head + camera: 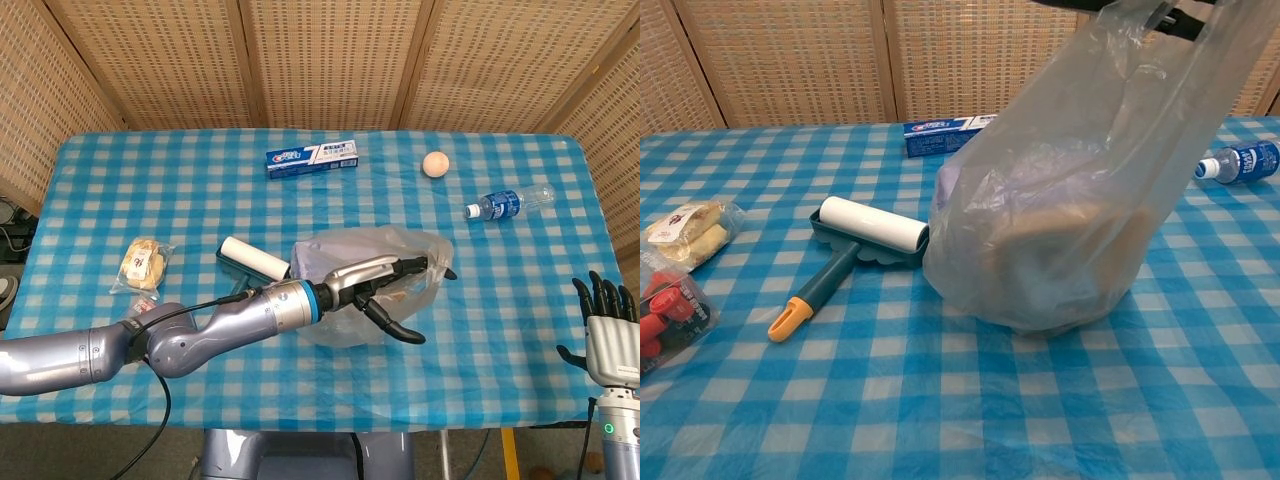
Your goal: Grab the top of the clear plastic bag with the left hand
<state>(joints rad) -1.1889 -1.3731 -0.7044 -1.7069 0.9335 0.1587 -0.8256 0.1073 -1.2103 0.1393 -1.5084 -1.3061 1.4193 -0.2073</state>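
The clear plastic bag [400,255] [1070,190] stands upright near the table's middle with a tan block and pale items inside. My left hand [392,285] reaches over it from the left and holds the bag's top pulled up. In the chest view only dark fingertips [1180,18] show at the upper edge, pinching the bunched plastic. My right hand [605,325] hangs at the lower right above the table edge, fingers apart, holding nothing.
A lint roller [252,260] [855,240] lies just left of the bag. A toothpaste box [312,157], a peach-coloured ball [435,164] and a water bottle [508,203] lie further back. Wrapped bread [144,264] and a red packet [665,312] sit at the left.
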